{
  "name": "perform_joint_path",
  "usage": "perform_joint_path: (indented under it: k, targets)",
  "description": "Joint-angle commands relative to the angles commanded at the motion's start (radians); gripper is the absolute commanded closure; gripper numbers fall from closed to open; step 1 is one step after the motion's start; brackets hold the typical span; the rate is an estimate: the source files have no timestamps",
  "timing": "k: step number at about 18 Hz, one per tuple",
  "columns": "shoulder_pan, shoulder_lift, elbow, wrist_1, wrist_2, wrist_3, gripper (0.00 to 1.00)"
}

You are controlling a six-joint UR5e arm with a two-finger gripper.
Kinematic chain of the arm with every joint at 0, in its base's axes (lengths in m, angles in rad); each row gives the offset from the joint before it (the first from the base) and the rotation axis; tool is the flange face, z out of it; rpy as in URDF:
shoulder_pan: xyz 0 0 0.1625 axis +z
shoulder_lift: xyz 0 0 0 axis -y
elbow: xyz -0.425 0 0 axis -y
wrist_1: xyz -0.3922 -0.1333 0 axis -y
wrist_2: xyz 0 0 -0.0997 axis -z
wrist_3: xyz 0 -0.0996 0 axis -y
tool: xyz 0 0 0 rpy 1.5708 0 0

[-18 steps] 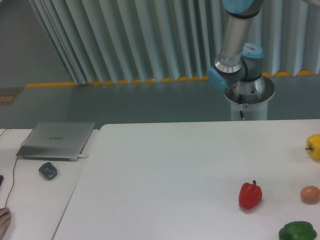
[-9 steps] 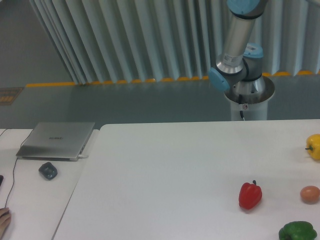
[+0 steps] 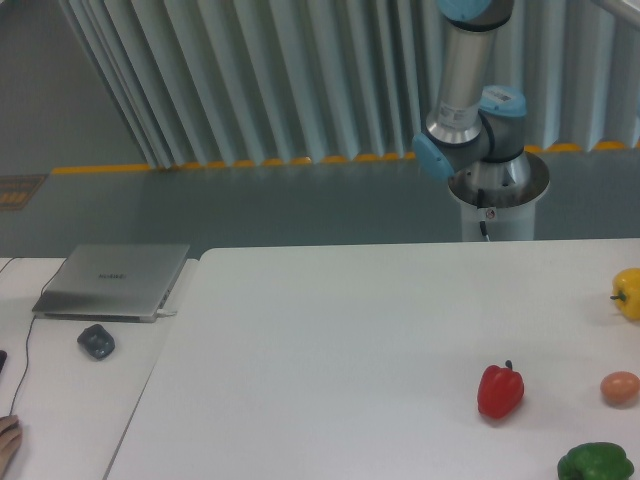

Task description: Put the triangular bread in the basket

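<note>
Nearest the camera, a green pepper [image 3: 596, 462] sits at the table's [image 3: 330, 340] front right edge. Behind it lie a red pepper [image 3: 500, 390] and, to its right, a small orange-brown egg [image 3: 620, 387]. A yellow pepper [image 3: 627, 292] sits farther back at the right edge. A closed laptop [image 3: 112, 280] and mouse [image 3: 96, 341] occupy the left desk. My arm [image 3: 468, 90] rises behind the table; my gripper is out of frame, as are the triangular bread and the basket.

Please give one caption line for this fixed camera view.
UR5e arm behind white table with red pepper, egg; bread, basket unseen.
</note>
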Motion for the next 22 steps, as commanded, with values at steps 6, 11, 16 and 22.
perform_joint_path:
  k: [6, 11, 16, 22]
  targets:
    - [-0.132, 0.031, 0.005, -0.046, 0.115, -0.132, 0.0]
    - [-0.203, 0.06, -0.002, -0.129, 0.164, -0.192, 0.0]
    - [-0.227, 0.049, 0.005, -0.124, 0.19, -0.221, 0.0]
    - [-0.227, 0.049, 0.005, -0.127, 0.198, -0.22, 0.0]
